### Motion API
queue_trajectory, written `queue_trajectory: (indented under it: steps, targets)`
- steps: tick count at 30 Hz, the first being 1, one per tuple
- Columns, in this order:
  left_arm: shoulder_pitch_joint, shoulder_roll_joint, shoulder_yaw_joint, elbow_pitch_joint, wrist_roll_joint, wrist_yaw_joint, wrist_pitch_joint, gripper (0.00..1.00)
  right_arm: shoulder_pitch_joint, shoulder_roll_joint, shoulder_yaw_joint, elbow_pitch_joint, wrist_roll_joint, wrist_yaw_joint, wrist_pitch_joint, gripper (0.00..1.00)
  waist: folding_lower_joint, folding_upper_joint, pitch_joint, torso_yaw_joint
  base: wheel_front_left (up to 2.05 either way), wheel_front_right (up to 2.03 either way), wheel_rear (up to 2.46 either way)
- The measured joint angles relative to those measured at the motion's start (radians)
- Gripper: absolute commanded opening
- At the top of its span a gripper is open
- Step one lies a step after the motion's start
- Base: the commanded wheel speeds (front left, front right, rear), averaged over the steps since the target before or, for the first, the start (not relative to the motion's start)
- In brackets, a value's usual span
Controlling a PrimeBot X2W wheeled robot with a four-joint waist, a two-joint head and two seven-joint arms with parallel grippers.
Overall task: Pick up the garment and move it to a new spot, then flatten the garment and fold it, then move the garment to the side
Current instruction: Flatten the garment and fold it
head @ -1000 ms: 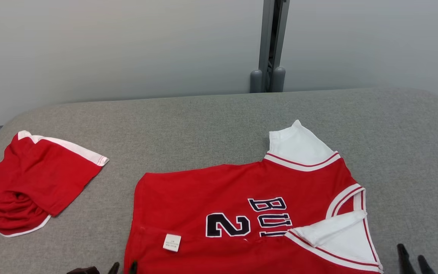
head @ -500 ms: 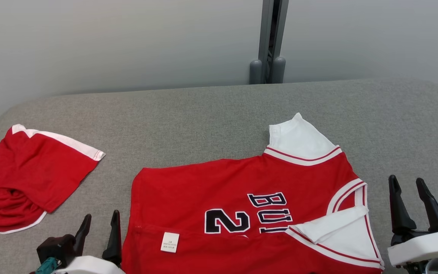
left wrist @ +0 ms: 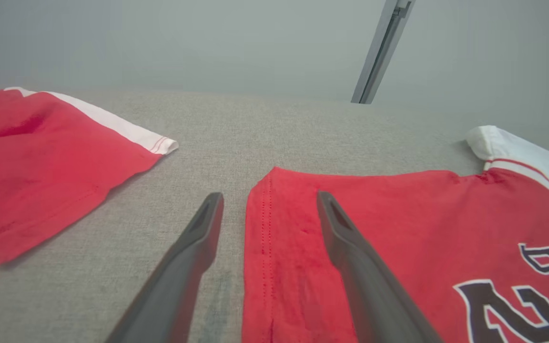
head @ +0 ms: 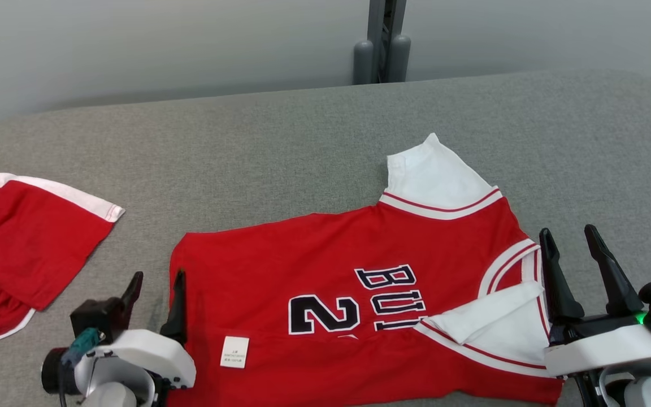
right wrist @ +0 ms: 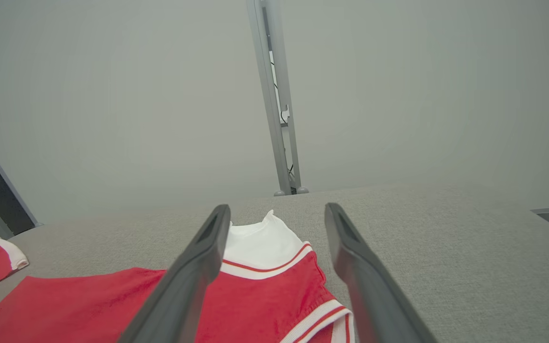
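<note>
The red jersey (head: 303,265) lies spread out on the grey desk (head: 246,158), turned sideways with its front up. Its hem end is towards the left gripper (head: 157,277) and its neck end towards the right gripper (head: 568,232). One white sleeve (head: 433,181) points away from the robot. The other white sleeve (head: 489,328) is folded in over the front, next to the dark lettering and the figure 2 (head: 322,314). A small white label (head: 234,352) shows on the jersey near the hem.

The left gripper is at the jersey's hem edge with its jaws wide open and nothing in them. In the left wrist view (left wrist: 269,197) one finger is over the bare desk and the other over the red cloth (left wrist: 398,224), so the hem runs between them. Neither finger touches the cloth.

The right gripper is just beside the jersey's neck end. Its jaws are also wide open and empty, and its inner finger is close to the striped trim. In the right wrist view (right wrist: 278,209) the far sleeve and the red shoulder (right wrist: 265,295) show between its fingers.

A pair of red shorts (head: 20,237) with a white band lies crumpled, well apart from the jersey, beyond its hem end. A grey post (head: 381,39) stands behind the desk, past the far sleeve.
</note>
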Motion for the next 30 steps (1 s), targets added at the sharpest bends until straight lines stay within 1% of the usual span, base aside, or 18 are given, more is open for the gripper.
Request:
queue_trajectory:
  steps: [10, 14, 16, 20, 22, 28, 29, 30]
  targets:
    - [-0.232, 0.051, -0.022, 0.255, 0.058, -0.008, 0.049, 1.0, -0.034, 0.004, 0.017, -0.004, -0.004, 0.0, -0.002, 1.0, 0.0, 0.0, 0.07, -0.07, 0.0, 0.0, 0.0]
    - [-0.288, 0.056, -0.042, 0.348, 0.077, -0.007, 0.072, 1.0, -0.035, 0.004, 0.011, -0.002, -0.002, 0.0, -0.004, 1.0, 0.0, 0.0, 0.088, -0.095, 0.0, 0.0, 0.0]
    - [-0.315, 0.053, -0.056, 0.407, 0.083, -0.013, 0.088, 1.0, -0.035, 0.006, 0.011, 0.001, -0.002, 0.0, -0.006, 1.0, 0.0, 0.0, 0.095, -0.107, 0.0, 0.0, 0.0]
    - [-0.334, 0.043, -0.069, 0.452, 0.083, -0.026, 0.083, 1.0, -0.036, 0.008, 0.012, 0.006, -0.002, 0.0, -0.008, 1.0, 0.0, 0.0, 0.099, -0.116, 0.0, 0.0, 0.0]
    - [-0.344, 0.036, -0.078, 0.471, 0.084, -0.04, 0.082, 1.0, -0.037, 0.009, 0.011, 0.008, -0.002, 0.0, -0.009, 1.0, 0.0, 0.0, 0.1, -0.118, 0.0, 0.0, 0.0]
    - [-0.364, 0.023, -0.084, 0.512, 0.083, -0.048, 0.059, 1.0, -0.04, 0.011, 0.005, 0.016, -0.003, 0.0, -0.01, 1.0, 0.0, 0.0, 0.1, -0.115, 0.0, 0.0, 0.0]
    - [-0.366, 0.021, -0.084, 0.517, 0.082, -0.048, 0.055, 0.88, -0.04, 0.012, 0.004, 0.018, -0.003, 0.0, -0.01, 1.0, 0.0, 0.0, 0.1, -0.114, 0.0, 0.0, 0.0]
    - [-0.368, 0.02, -0.084, 0.522, 0.081, -0.05, 0.051, 0.56, -0.04, 0.012, 0.003, 0.02, -0.003, 0.0, -0.01, 1.0, 0.0, 0.0, 0.1, -0.112, 0.0, 0.0, 0.0]
